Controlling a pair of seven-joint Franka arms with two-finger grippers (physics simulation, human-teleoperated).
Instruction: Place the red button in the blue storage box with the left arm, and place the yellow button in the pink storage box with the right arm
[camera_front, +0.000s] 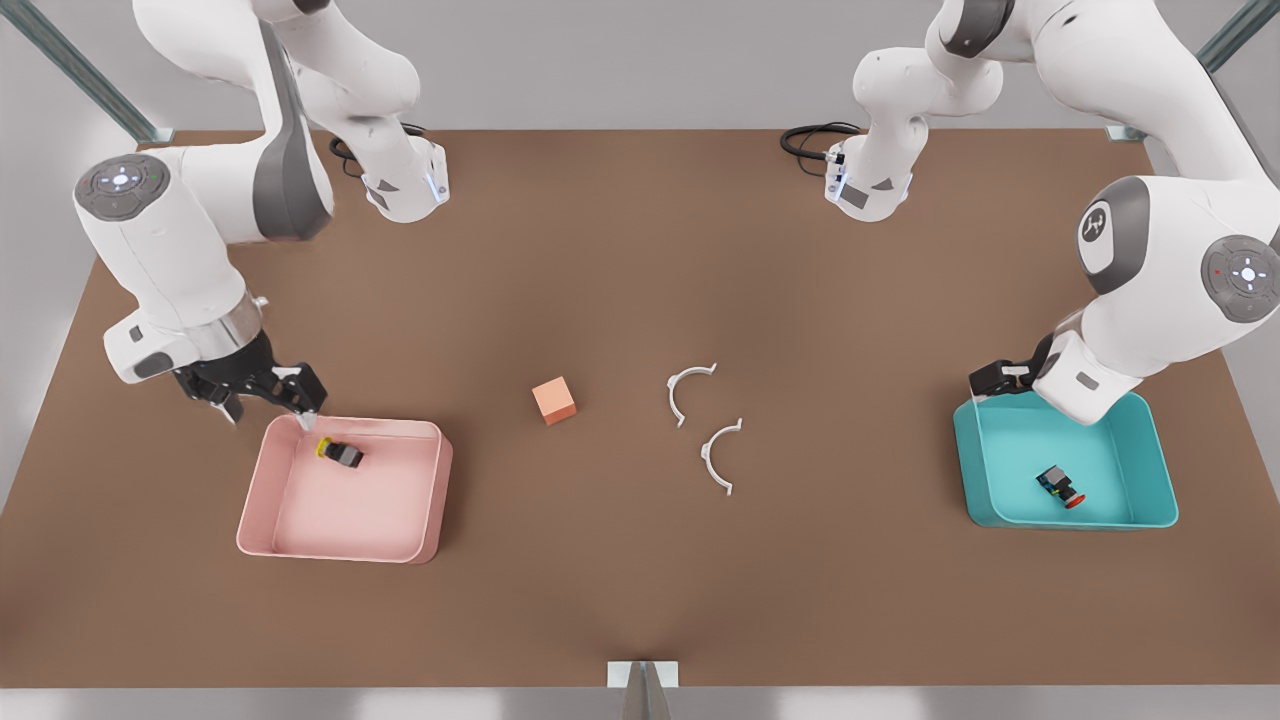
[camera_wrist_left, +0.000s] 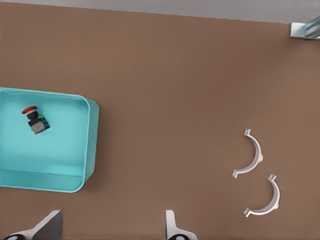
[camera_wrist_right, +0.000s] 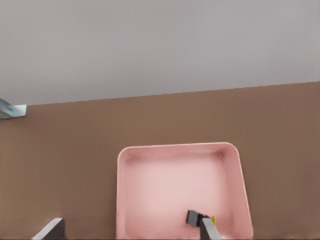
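Observation:
The red button (camera_front: 1060, 487) (camera_wrist_left: 35, 120) lies on its side inside the blue storage box (camera_front: 1070, 522) (camera_wrist_left: 90, 145) at the front view's right. My left gripper (camera_front: 992, 380) (camera_wrist_left: 111, 230) hovers over that box's far left corner, open and holding nothing. At the front view's left, the yellow button (camera_front: 340, 453) (camera_wrist_right: 200, 219) lies on the floor of the pink storage box (camera_front: 340, 552) (camera_wrist_right: 120, 190), near its far rim. Just above that box's far left corner, my right gripper (camera_front: 268, 410) (camera_wrist_right: 131, 231) is open and empty, one fingertip (camera_wrist_right: 210, 230) close to the yellow button.
An orange cube (camera_front: 554, 400) sits mid-table. Two white curved clips (camera_front: 685, 390) (camera_front: 720, 455) lie to its right; in the left wrist view the clips (camera_wrist_left: 250, 157) (camera_wrist_left: 265, 200) are apart from the blue box. Black cables (camera_front: 810, 138) rest at the table's back.

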